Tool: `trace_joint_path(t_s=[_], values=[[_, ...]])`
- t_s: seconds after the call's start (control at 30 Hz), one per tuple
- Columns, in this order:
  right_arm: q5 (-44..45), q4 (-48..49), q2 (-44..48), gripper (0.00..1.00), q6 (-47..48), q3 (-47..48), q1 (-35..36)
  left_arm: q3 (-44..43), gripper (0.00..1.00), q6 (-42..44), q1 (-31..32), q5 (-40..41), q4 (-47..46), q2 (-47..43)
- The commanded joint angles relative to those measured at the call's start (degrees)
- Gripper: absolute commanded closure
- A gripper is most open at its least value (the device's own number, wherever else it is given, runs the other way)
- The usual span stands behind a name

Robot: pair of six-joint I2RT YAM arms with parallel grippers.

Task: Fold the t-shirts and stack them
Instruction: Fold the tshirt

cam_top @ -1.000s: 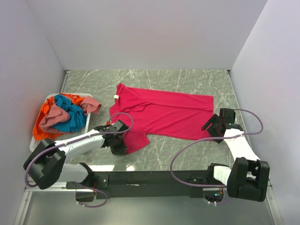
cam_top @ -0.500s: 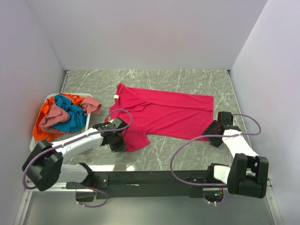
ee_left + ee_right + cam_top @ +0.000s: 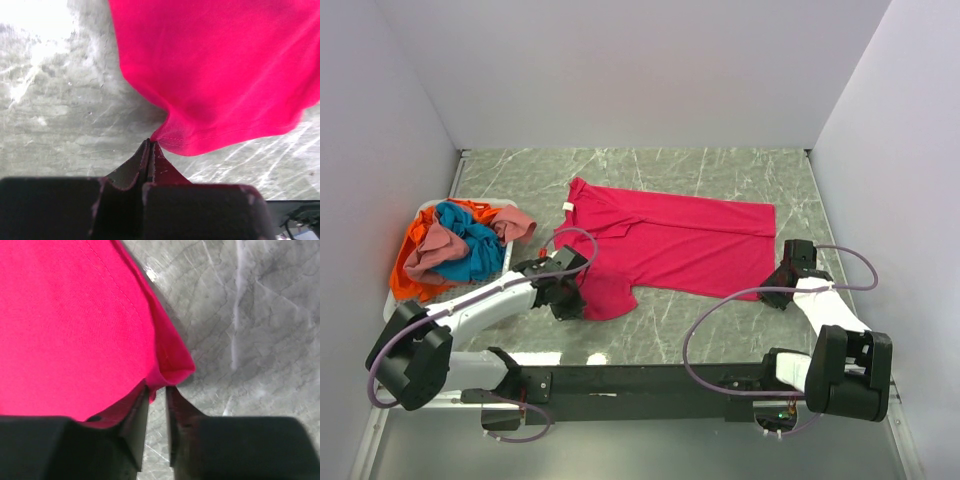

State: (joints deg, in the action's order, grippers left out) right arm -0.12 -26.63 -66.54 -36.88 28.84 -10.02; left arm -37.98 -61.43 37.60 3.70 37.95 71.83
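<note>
A bright magenta-pink t-shirt (image 3: 670, 240) lies spread flat on the marble table, collar at the left. My left gripper (image 3: 578, 298) is shut on the hem of its near sleeve (image 3: 200, 142); the fingertips (image 3: 150, 145) pinch the cloth edge, which is pulled to a point. My right gripper (image 3: 780, 272) sits at the shirt's near right corner (image 3: 172, 367). Its jaws stand a narrow gap apart, with the corner's tip hanging between the fingertips (image 3: 157, 389). Orange (image 3: 408, 275), teal-blue (image 3: 470, 245) and dusty pink (image 3: 432, 252) t-shirts lie bunched in a basket.
The white slatted basket (image 3: 503, 268) stands at the left edge of the table, close to the left arm. Pale walls enclose the table on three sides. Bare marble (image 3: 720, 175) lies behind the shirt and to the right of my right gripper (image 3: 260, 340).
My right gripper has moved in onto the shirt's near right corner and its jaws have narrowed a lot. My left gripper has drawn the sleeve slightly back and left.
</note>
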Motion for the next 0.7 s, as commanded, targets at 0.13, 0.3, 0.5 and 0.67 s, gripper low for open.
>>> trace_joint_path(t_s=[0.13, 0.3, 0.5, 0.67], values=[[0.4, -0.3, 1.2, 0.85, 0.3, 0.2, -0.4, -5.0, 0.99, 2.9, -1.7, -1.9, -1.8, -0.1], [-2.3, -0.5, 1.4, 0.94, 1.4, 1.9, -0.3, -9.4, 0.99, 5.6, -3.0, -3.2, -1.2, 1.6], [-3.4, -2.1, 0.5, 0.96, 2.4, 5.9, -0.3, -16.3, 0.99, 9.4, -6.6, -5.4, -1.5, 3.5], [-3.2, -3.5, -1.1, 0.96, 3.5, 10.0, -0.3, -21.5, 0.99, 11.3, -9.0, -6.2, -2.7, 6.1]])
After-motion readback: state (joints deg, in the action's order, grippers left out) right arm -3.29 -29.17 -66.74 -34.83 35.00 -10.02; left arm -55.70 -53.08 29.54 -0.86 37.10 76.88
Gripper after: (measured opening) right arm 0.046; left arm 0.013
